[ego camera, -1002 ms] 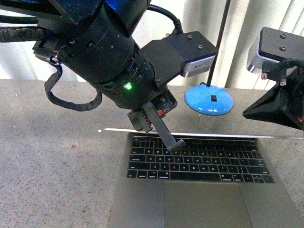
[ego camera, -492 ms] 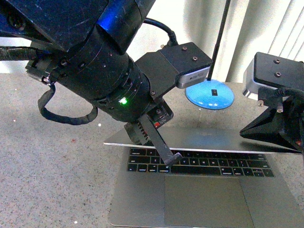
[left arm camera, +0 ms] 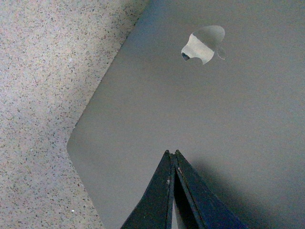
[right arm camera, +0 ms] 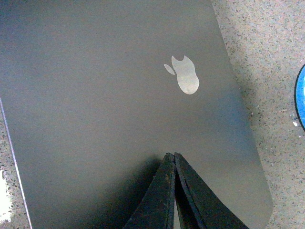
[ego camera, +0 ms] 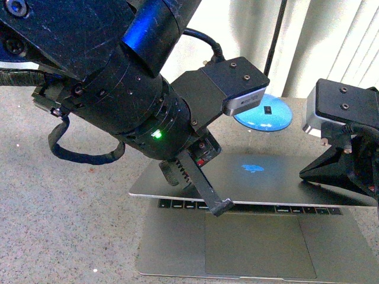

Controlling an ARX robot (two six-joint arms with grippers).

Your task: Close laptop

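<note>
Grey laptop (ego camera: 260, 251) not fully shut, lid (ego camera: 266, 174) part-way up over keys (ego camera: 177, 205); left gripper (left arm camera: 172, 157), right gripper (right arm camera: 171, 158) both clenched empty, tips over lid

Wide gap under laptop lid (ego camera: 266, 180) — left hand (ego camera: 219, 206) at its edge, blue stand base (ego camera: 266, 113) behind
</note>
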